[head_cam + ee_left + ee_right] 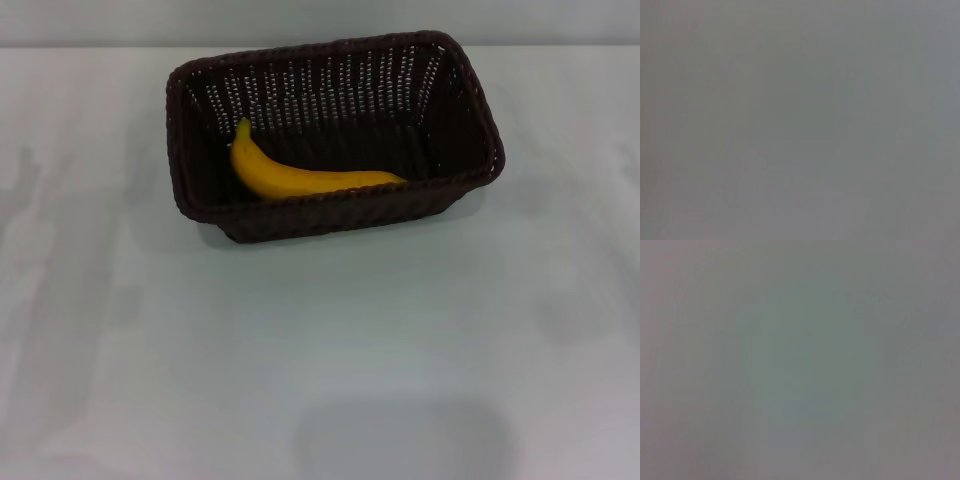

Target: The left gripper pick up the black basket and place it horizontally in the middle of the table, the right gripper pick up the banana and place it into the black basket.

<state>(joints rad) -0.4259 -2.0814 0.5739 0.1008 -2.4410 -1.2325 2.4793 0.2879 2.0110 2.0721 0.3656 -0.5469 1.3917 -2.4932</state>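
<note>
The black basket [465, 120] stands lengthwise across the far middle of the white table [320, 350] in the head view. The yellow banana [300, 180] lies inside it, along its near wall, with its dark tip pointing up at the left end. Neither the left gripper nor the right gripper shows in any view. Both wrist views show only a plain grey surface.
The table's far edge [100, 46] runs just behind the basket. A faint shadow [400, 440] lies on the table near the front edge.
</note>
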